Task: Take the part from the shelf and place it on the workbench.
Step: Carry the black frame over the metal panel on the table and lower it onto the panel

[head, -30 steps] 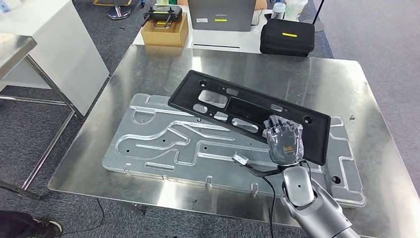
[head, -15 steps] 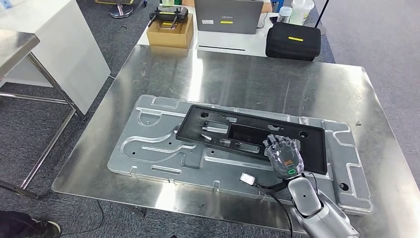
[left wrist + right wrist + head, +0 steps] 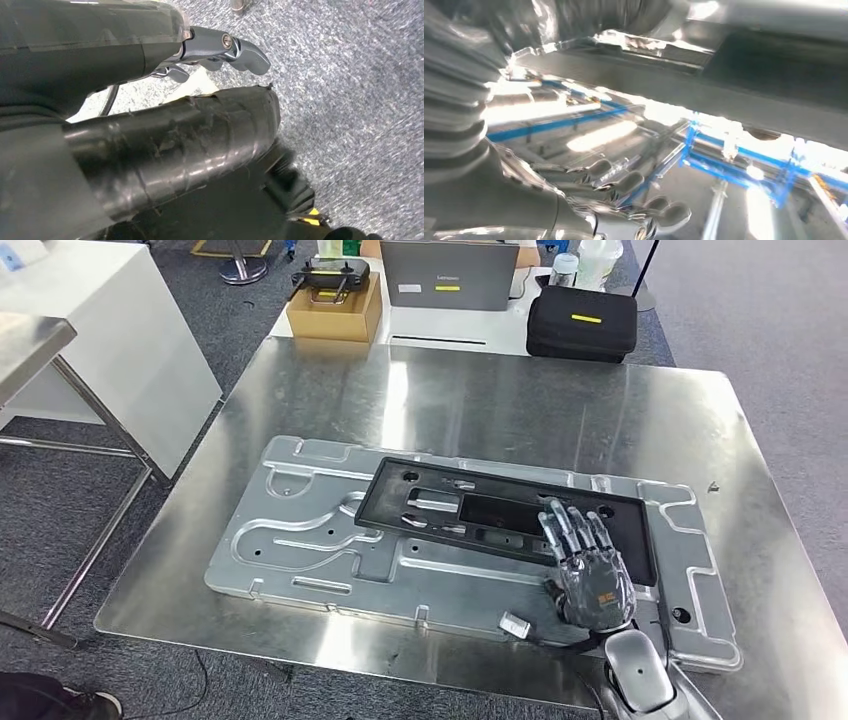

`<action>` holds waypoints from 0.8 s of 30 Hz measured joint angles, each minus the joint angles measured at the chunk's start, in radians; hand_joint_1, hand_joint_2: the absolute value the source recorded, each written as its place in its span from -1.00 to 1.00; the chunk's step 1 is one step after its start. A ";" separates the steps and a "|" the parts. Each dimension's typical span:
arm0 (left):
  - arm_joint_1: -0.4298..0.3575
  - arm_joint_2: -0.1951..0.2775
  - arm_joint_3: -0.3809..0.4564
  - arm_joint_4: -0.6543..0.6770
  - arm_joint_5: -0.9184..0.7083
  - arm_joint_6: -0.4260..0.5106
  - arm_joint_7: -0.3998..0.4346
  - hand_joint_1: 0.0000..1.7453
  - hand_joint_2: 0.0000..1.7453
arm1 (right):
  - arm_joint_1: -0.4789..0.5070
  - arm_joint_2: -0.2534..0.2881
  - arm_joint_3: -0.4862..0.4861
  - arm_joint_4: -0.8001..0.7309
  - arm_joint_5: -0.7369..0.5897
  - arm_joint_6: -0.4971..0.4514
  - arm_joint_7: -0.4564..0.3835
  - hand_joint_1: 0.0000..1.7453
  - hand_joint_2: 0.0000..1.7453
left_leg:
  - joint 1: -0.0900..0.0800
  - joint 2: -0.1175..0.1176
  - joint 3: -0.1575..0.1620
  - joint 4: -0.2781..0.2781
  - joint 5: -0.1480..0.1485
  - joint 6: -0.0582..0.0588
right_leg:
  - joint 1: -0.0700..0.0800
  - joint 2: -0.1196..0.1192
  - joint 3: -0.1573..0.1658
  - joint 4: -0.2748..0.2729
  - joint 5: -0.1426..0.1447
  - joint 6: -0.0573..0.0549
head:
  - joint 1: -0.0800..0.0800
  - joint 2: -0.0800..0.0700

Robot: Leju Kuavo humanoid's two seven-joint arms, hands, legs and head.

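Steel workbench (image 3: 480, 400) carries grey fixture plate (image 3: 300, 540) | black part (image 3: 500, 515) lies flat on plate, long axis left-right | right hand (image 3: 590, 570) at its near-right end, fingers spread, gripping nothing | left hand (image 3: 220, 47) hangs over carpet, grip unclear | black case (image 3: 582, 320), cardboard box (image 3: 335, 308) far, not obstructing

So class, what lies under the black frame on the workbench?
A grey metal plate on the steel workbench. The black frame covers its middle; the robot hand rests above.
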 joint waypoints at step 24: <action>0.029 0.003 0.015 0.000 0.048 0.103 0.000 -1.00 -1.00 | 0.441 0.440 -0.477 -0.740 -0.666 -0.001 -0.740 -1.00 -1.00 | -0.007 0.001 -0.040 0.108 -0.100 -0.004 | 0.002 0.002 0.019 -0.012 -0.012 -0.015 | -0.002 0.000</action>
